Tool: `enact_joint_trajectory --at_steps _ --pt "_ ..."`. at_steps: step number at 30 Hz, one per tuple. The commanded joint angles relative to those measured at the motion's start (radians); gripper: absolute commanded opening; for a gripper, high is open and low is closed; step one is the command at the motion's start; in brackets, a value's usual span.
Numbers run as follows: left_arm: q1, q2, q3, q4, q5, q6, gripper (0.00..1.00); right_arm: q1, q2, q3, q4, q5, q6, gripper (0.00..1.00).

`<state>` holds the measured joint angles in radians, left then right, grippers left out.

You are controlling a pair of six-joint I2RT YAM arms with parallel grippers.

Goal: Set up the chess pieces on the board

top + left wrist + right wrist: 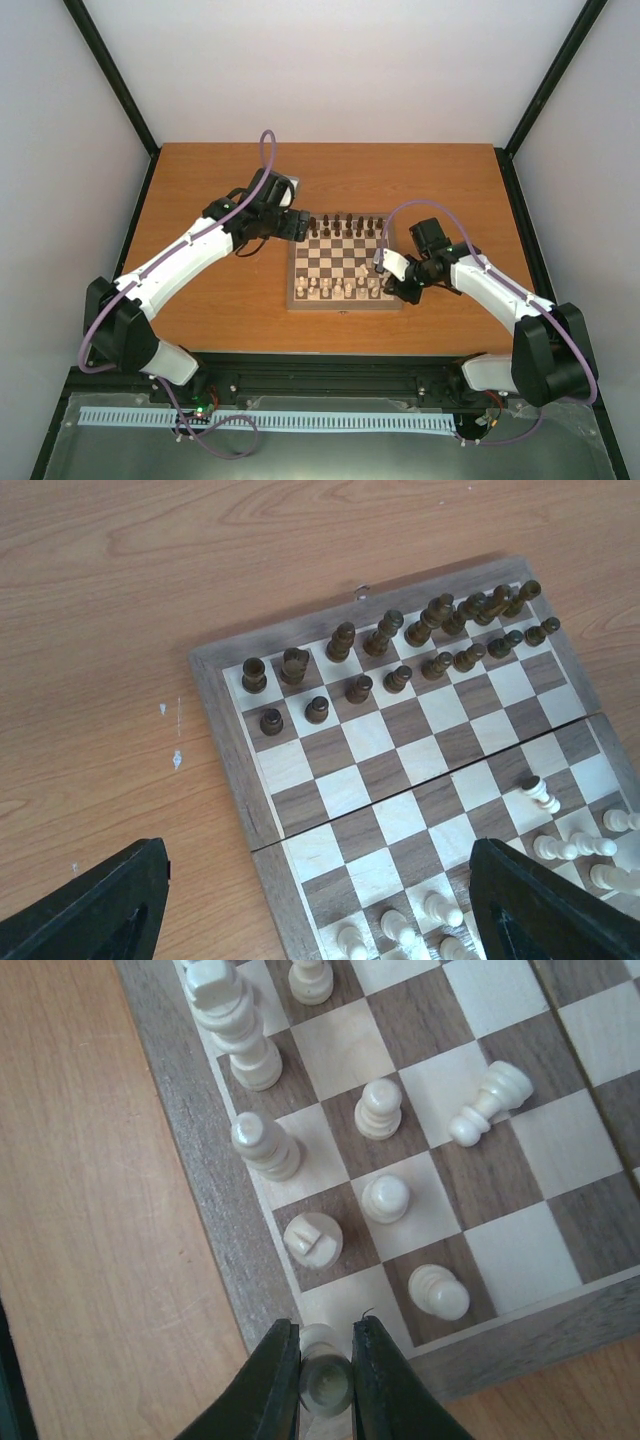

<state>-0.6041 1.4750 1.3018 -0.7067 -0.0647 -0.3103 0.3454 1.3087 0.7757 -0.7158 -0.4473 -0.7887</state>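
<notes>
The board (pixel 345 262) lies mid-table, dark pieces (pixel 345 222) along its far rows, cream pieces (pixel 340 289) along its near rows. My left gripper (pixel 298 226) hangs open by the board's far left corner; in the left wrist view its fingers (pixel 95 910) stand wide apart over the board's edge (pixel 225 755), nothing between them. Dark pieces (pixel 390 645) fill two rows there. My right gripper (pixel 325 1385) is shut on a cream piece (pixel 326 1380), held over the board's corner square. One cream pawn (pixel 487 1105) lies tipped over on the squares; others (pixel 385 1198) stand upright.
The board's brown border (pixel 200 1190) and bare wooden tabletop (pixel 220 300) surround the pieces. A tall cream piece (pixel 233 1020) stands close ahead of the right gripper. Black frame posts (pixel 115 75) and white walls bound the table.
</notes>
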Motion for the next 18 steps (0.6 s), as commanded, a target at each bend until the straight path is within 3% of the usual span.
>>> enact_joint_trajectory --at_steps 1,18 --pt "0.0 -0.029 0.002 0.028 0.012 0.011 0.84 0.028 -0.004 -0.012 0.08 0.047 0.001 0.13" --pt "0.0 -0.036 0.003 0.024 0.012 0.019 0.84 0.069 0.034 -0.052 0.117 0.097 -0.021 0.15"
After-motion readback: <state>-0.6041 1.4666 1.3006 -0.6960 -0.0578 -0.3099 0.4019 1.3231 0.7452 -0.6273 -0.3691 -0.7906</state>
